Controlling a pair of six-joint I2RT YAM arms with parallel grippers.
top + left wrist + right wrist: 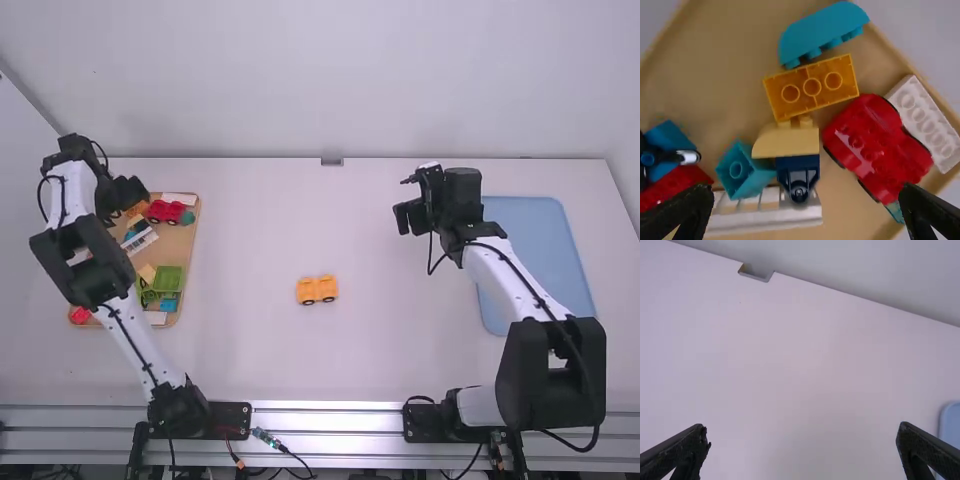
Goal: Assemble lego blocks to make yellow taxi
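Yellow and low, the little car (326,289) is on its wheels on the white surface (240,340), between the 2 robot arms. That looks like a good middle spot, where both arms might reach it to add blocks. The wood tray (730,75) is off to the left side and keeps the loose parts close together. Above it, the left jaws are spread wide and hold nothing, likely so they can fit around a part. Below them, the orange block (811,85) has its hollow underside up, showing 3 rings, so it may need a flip before it can snap on. A pale yellow piece (787,142) is just beside it, and the red car (875,145) is close enough to get bumped. The right jaws are wide open and empty too, near the blue mat (535,245), maybe waiting to help hold the car steady.
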